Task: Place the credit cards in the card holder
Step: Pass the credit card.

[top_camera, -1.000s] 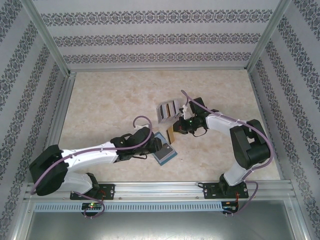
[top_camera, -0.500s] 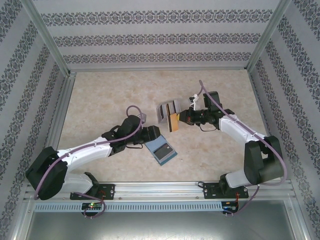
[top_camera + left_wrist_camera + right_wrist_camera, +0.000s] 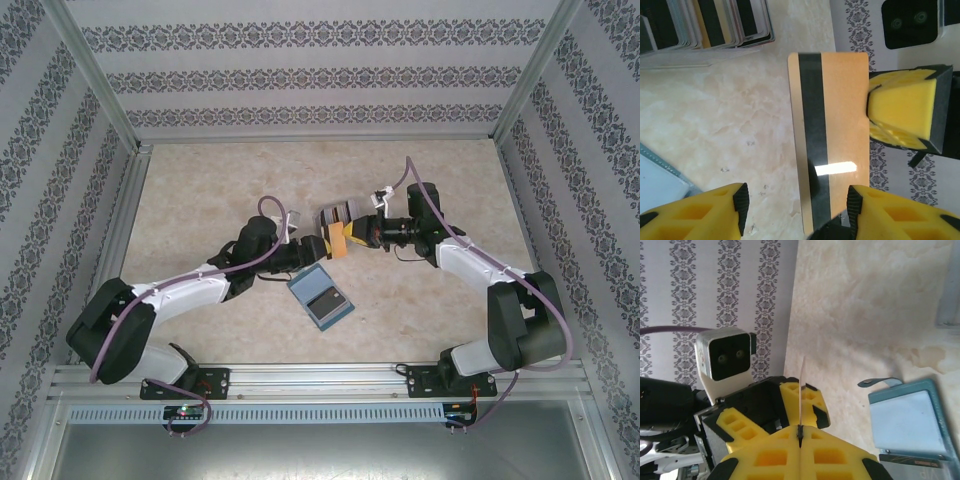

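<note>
Nearest, the open wallet [image 3: 320,298] lies on the bench [image 3: 200,200]. Beyond it, the right end effector [image 3: 800,435] pinches the orange card [image 3: 832,135] by a long edge. The card's length runs across the front of the left end effector [image 3: 797,200], whose fingers are apart. The left wrist view shows the striped face; the right wrist view shows a thin edge.

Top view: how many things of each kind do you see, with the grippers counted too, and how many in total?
Wallet: 1
Rack: 1 (its cards are too tightly packed to count)
Orange card out of the rack: 1, pinched by the right gripper, between the open jaws of the left gripper
Grippers: 2
Total: 5
</note>
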You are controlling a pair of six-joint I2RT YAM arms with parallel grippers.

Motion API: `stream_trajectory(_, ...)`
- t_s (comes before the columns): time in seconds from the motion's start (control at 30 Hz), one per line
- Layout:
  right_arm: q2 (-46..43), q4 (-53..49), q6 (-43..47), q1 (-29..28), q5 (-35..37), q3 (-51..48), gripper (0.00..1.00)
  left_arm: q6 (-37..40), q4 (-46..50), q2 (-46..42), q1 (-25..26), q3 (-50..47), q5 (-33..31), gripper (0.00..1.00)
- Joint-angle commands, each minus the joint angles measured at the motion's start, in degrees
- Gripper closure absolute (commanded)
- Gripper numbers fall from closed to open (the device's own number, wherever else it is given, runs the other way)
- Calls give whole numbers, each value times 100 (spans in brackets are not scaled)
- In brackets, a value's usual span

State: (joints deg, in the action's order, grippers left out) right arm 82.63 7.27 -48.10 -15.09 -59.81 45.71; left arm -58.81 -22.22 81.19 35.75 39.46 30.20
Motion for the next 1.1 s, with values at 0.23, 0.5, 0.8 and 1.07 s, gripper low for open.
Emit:
stream_trajectory(0.23,214,496,-212,-235,-197,-49,97,64,-225,16,-154,468,350,86)
stream_trajectory(0.5,246,599,-293,-284,-217,-63,70,214,82,-279,-243,350,118,100)
stream_trajectory(0.8,236,902,-476,-415,-369,-45,69,17,-280,48,-270,457,388,100)
stream_trajectory(1.07,311,1119,-543,-510,-516,-55,78,-74,-411,174,-313,453,460,100)
